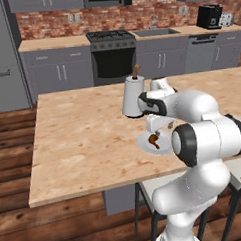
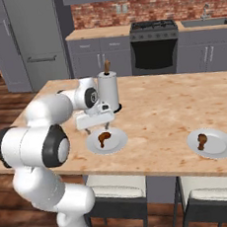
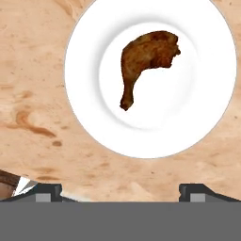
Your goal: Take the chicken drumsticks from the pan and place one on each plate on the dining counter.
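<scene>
Two plates lie on the dining counter (image 1: 83,134) (image 2: 159,105), and each carries one reddish-brown chicken drumstick. The near plate (image 1: 164,148) (image 2: 119,141) (image 3: 197,108) holds a drumstick (image 1: 153,139) (image 2: 104,138) (image 3: 146,61) just ahead of my gripper's fingers. The gripper hovers a little above the counter, open, with nothing between its fingers. The other plate (image 2: 220,146) with its drumstick (image 2: 201,140) lies further right, near the counter's front edge. The pan is out of view.
A white upright cylinder with a brown knob (image 1: 133,94) (image 2: 108,88) stands on the counter just behind the gripper. Stools (image 2: 118,184) are tucked under the front edge. The stove (image 1: 110,35) and the brick-backed worktop are at the far wall.
</scene>
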